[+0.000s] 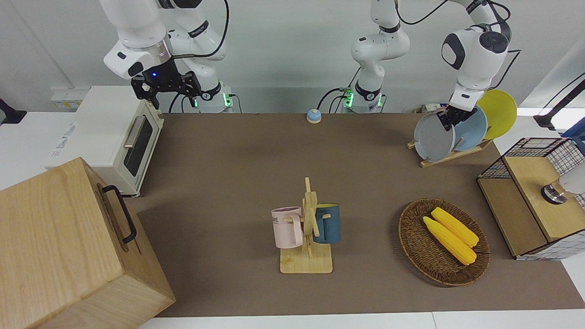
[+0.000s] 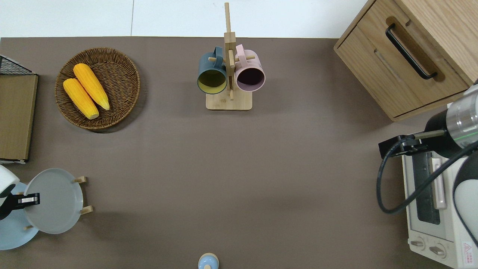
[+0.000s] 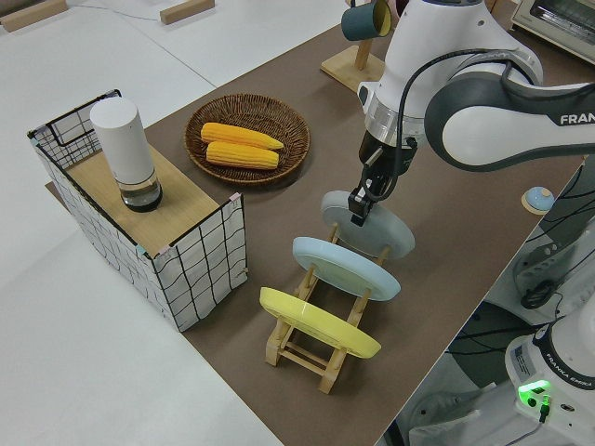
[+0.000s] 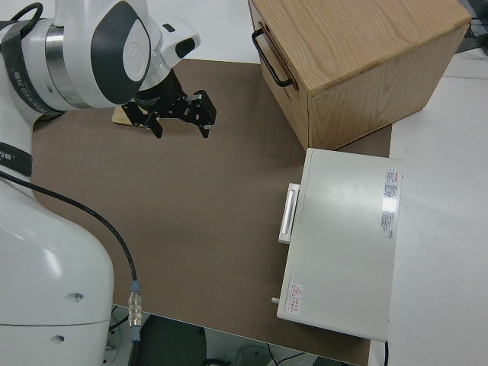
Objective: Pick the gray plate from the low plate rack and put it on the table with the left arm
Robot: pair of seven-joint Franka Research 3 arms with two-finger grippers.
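Note:
The gray plate (image 1: 432, 139) (image 2: 56, 205) (image 3: 381, 232) leans in the slot of the low plate rack (image 1: 452, 155) (image 3: 311, 353) that lies nearest the table's middle, at the left arm's end of the table (image 1: 228, 183). My left gripper (image 1: 450, 119) (image 2: 28, 200) (image 3: 358, 212) reaches down onto the plate's upper rim, one finger on each face, shut on it. The plate's lower edge still rests in the rack. The right gripper (image 1: 167, 87) (image 4: 179, 114) is parked, fingers open and holding nothing.
A light blue plate (image 3: 344, 268) and a yellow plate (image 3: 316, 321) fill the rack's other slots. A wire basket (image 1: 534, 196) with a wooden top stands close by. Farther out sit a wicker tray with corn (image 1: 443, 242), a mug stand (image 1: 307, 228), a toaster oven (image 1: 123, 137) and a wooden cabinet (image 1: 64, 246).

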